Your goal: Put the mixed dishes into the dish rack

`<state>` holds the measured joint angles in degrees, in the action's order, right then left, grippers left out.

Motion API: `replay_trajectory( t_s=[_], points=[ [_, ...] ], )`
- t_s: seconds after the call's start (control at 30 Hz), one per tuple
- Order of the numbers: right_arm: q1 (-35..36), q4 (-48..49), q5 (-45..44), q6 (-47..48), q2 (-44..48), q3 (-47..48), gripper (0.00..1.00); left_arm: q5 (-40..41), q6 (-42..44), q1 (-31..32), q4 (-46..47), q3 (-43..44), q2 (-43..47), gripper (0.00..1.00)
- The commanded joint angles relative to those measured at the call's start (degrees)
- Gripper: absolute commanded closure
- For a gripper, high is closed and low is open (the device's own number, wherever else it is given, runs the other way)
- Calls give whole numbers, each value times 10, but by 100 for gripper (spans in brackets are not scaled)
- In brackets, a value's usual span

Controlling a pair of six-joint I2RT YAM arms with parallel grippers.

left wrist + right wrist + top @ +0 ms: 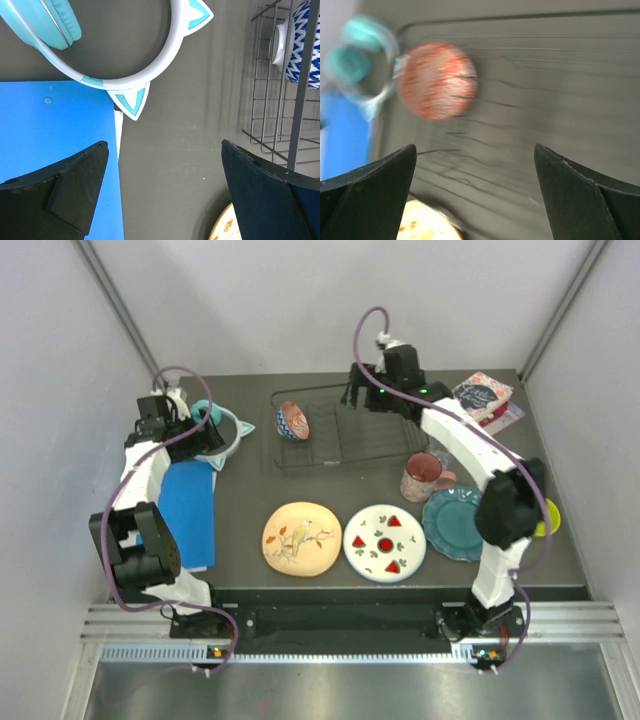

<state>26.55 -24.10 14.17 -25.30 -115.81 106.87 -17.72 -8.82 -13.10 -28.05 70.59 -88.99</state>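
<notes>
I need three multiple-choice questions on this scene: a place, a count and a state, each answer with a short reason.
1. Where is the small red-blue patterned bowl?
A) in the dish rack, at its left end
B) stacked on a plate
C) held in a gripper

2. How many plates lie on the table?
A) one
B) three
C) five

3. How is the right gripper?
A) shut on a bowl
B) open, empty
C) shut on a plate

1 A: it sits among the rack's wires.
2 B: cream bird-print plate, white watermelon-slice plate, teal scalloped plate.
3 B: fingers wide apart, nothing between.
</notes>
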Motion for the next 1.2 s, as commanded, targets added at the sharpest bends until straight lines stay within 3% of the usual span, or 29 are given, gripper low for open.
replay_trajectory(
  t_s=[0.0,0.07,0.27,0.37,0.5,0.77,1.17],
  points=[
    [-11,-78,-444,-16,251,-149,0,0,10,-3,28,-4,24,1],
    [-25,-103,-456,-40,308,-231,0,-4,11,-3,27,1,22,1],
    [-40,-348,-593,-160,446,-343,0,-3,7,-3,27,13,22,1],
    [-80,-428,-581,-241,486,-396,2,-5,5,-3,25,20,19,1],
    [-185,-426,-510,-245,509,-464,2,-10,2,-3,25,25,18,1],
    [-290,-357,-514,-224,483,-488,2,-14,3,-3,35,15,8,1],
    [-364,-261,-475,-181,372,-468,4,-24,7,-3,52,-2,-2,1]
  ],
)
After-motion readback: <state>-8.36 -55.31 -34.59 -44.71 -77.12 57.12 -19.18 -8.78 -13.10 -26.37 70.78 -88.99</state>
